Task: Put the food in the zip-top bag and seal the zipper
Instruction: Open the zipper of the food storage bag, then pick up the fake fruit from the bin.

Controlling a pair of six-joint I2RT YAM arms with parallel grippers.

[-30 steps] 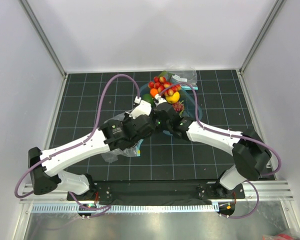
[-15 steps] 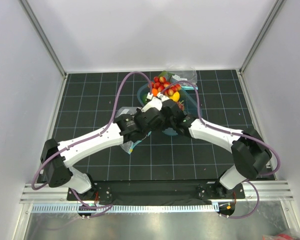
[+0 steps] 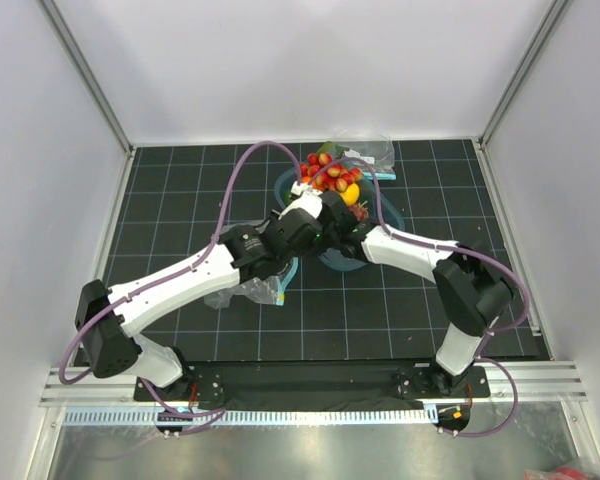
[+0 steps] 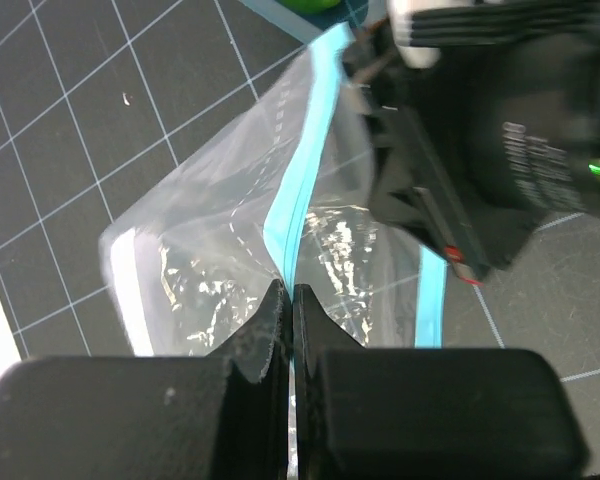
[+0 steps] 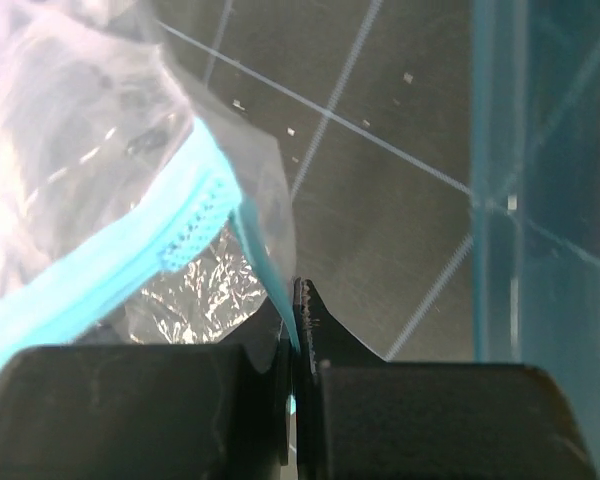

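The zip-top bag (image 4: 205, 262) is clear, with its teal zipper (image 4: 298, 170) running up from my left gripper (image 4: 290, 295), which is shut on that strip. My right gripper (image 5: 292, 300) is shut on the zipper (image 5: 130, 262) too, at the bag's edge. In the top view both grippers meet mid-table, left (image 3: 308, 205) and right (image 3: 330, 212), and the bag (image 3: 242, 291) hangs under the left arm. The food is piled just behind them: small red fruits (image 3: 322, 168), a lemon (image 3: 351, 192), an orange (image 3: 308, 184). A lime (image 4: 315, 3) peeks in above. The grapes are beside the lemon.
The teal translucent tub (image 3: 380, 212) holds the fruit behind the grippers; its wall (image 5: 545, 200) stands close on the right in the right wrist view. A smaller clear bag (image 3: 372, 153) lies at the back. White walls enclose the black gridded mat (image 3: 180, 190).
My left arm has moved slightly to the right, with the bag still beside the tub. The right arm's elbow has drawn in. Both grippers now sit close together.
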